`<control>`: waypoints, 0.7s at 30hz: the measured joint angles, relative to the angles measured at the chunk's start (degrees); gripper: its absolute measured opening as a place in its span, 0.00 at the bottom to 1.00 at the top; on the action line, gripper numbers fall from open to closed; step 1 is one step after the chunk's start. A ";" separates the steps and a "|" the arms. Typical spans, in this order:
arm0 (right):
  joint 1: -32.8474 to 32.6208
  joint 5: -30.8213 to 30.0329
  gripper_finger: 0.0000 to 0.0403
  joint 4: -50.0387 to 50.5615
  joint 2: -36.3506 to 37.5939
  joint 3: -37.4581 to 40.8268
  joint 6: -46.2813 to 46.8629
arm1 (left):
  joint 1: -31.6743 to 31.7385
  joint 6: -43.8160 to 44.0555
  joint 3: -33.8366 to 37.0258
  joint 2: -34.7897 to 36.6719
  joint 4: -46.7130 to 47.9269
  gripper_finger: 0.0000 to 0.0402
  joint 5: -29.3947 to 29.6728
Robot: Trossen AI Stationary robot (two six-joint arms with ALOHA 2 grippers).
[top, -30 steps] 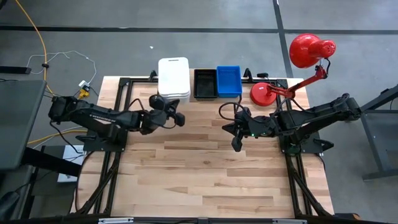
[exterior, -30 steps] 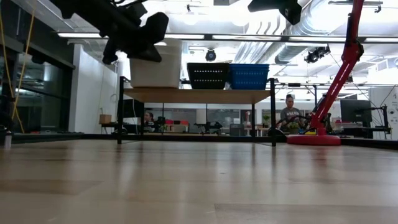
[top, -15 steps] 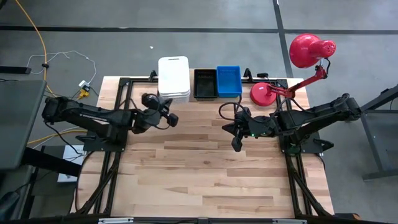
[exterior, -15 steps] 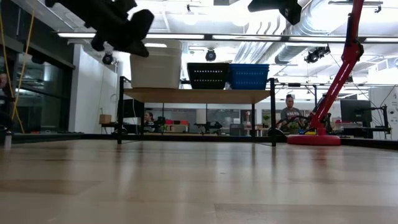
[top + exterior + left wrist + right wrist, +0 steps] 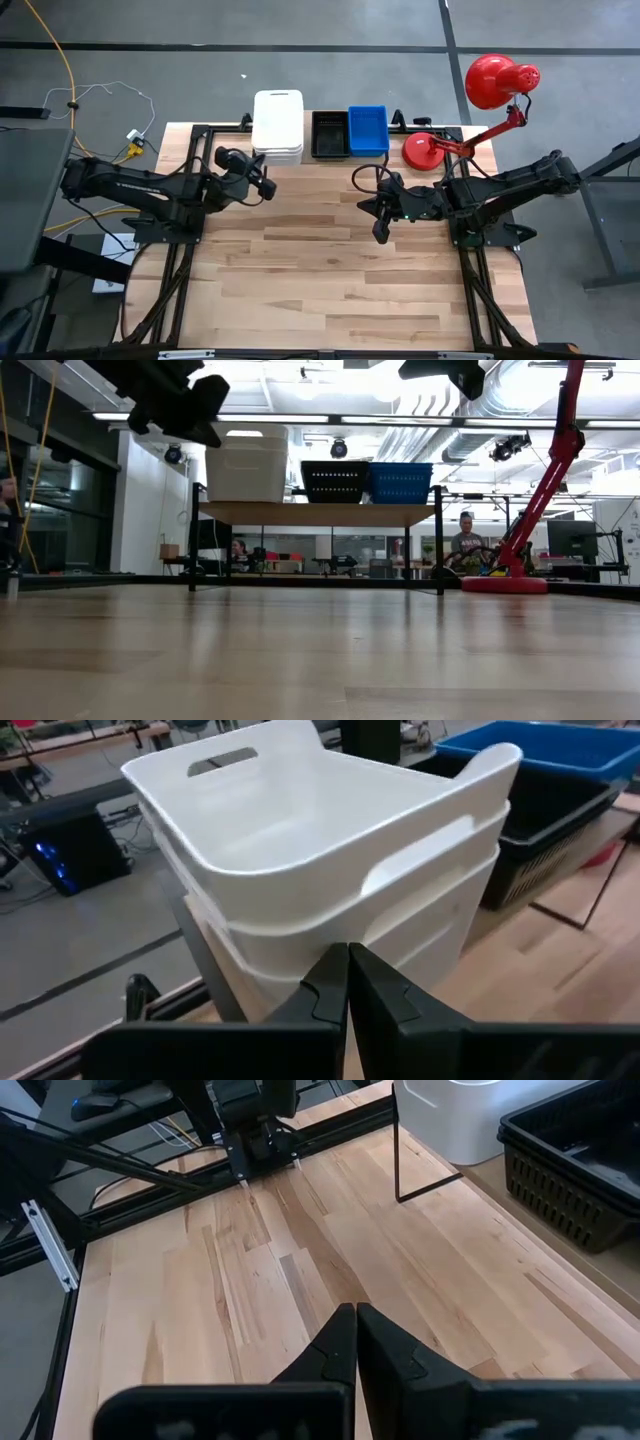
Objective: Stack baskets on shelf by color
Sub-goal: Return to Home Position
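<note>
Now | high: left gripper [image 5: 266, 187] is seen just before the white basket stack [image 5: 278, 125], right gripper [image 5: 379, 235] well apart from it | low: that stack, black basket [image 5: 334, 481] and blue basket [image 5: 403, 482] are lined up on the shelf [image 5: 320, 513] | wrists: both pairs of jaws are pressed together, nothing held.

Red desk lamp [image 5: 497, 80] at far right corner of table [image 5: 330, 280]; person [image 5: 466, 540] in room beyond

- We see the left gripper [image 5: 266, 188] drawn back from the white baskets [image 5: 278, 122], now farther to the left than a second ago.
- In the low view it overlaps only the upper left corner of the white stack, whose front face now shows more.
</note>
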State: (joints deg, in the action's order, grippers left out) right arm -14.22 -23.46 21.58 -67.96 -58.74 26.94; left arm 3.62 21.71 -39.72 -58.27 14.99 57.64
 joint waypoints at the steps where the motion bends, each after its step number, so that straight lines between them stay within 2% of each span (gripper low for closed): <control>1: 0.00 0.00 0.00 0.00 0.00 0.00 0.01 | -0.02 0.53 0.00 0.44 0.46 0.00 -0.01; 8: 0.00 0.02 0.00 0.00 0.00 0.00 0.02 | -2.03 -0.46 0.00 6.26 0.70 0.00 -3.02; 11: -0.02 0.04 0.00 0.00 0.00 0.00 0.02 | -4.50 -1.19 0.00 10.90 0.66 0.00 -11.82; 17: -0.02 -0.09 0.00 0.00 0.00 0.00 -0.34 | -10.35 -1.34 0.00 18.60 -4.29 0.00 -36.51; 19: -0.02 -0.09 0.00 -0.17 0.00 0.00 -0.42 | -12.78 -1.46 0.00 20.14 -7.39 0.00 -40.26; 21: -0.02 -0.04 0.00 -1.01 0.00 0.00 -1.33 | -15.09 -3.54 0.00 21.42 -9.26 0.00 -41.01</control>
State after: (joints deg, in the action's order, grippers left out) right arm -14.24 -23.50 20.58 -67.96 -58.74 25.61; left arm -11.47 18.17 -39.72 -36.85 5.73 16.64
